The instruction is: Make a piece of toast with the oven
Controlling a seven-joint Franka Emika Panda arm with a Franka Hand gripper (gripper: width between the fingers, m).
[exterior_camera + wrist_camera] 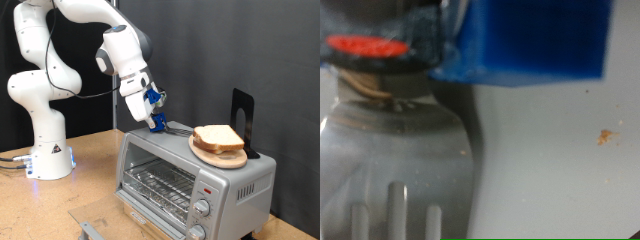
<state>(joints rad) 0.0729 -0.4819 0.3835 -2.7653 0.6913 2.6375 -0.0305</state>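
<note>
- The white arm rises from its base (48, 158), which stands at the exterior view's left on the wooden counter, near the counter's left edge.
- From a tall upright column the arm arches across the exterior view's top, then bends down through a rounded elbow toward the right.
- The wrist slants downward and to the exterior view's right, ending low.
- The gripper (156, 124) has blue fingers and points down.
- In the wrist view one blue finger (535, 40) fills the upper part of the frame, blurred by closeness.
- Neither view shows clearly how far apart the fingers stand.
</note>
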